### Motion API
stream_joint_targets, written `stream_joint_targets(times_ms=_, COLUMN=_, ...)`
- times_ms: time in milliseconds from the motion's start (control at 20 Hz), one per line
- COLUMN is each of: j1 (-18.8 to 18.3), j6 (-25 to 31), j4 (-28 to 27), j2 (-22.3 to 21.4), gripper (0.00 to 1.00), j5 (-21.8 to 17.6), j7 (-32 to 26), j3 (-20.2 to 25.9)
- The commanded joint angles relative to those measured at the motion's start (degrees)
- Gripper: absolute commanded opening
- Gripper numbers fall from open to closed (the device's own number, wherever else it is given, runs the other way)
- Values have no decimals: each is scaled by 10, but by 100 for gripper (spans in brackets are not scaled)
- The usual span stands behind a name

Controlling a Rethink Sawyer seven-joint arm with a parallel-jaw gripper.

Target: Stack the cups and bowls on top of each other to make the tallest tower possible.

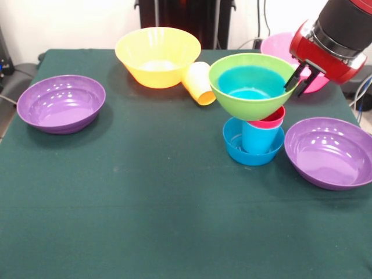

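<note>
While the gripper (301, 78) pinches the lime green bowl's (254, 99) right rim atop the tower (254, 125), the red cup (269, 120) under it barely shows, the pink bowl (278, 45) is mostly hidden, and the arm (343, 29) runs off-frame.

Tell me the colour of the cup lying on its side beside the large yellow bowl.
Yellow-orange plastic cup, front view.

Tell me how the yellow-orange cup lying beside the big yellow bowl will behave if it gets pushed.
The yellow-orange cup lies on its side, so it would likely roll, probably curving since it tapers. It looks like light, glossy plastic, so it may slip. The yellow bowl beside it could stop it.
</note>
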Motion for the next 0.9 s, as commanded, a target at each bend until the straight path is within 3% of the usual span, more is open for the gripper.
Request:
stream_joint_targets(times_ms=50, j1=8, j6=-52, j4=75, j2=-22, gripper=0, j5=8, j7=100, j3=39)
stream_joint_targets(times_ms=350, j1=6, j6=-67, j4=88, j2=-23, gripper=0, j5=12, j7=102, j3=41)
stream_joint_targets(times_ms=900, j1=-6, j6=-48, j4=50, j2=-9, gripper=0, j5=19, j7=106, j3=41)
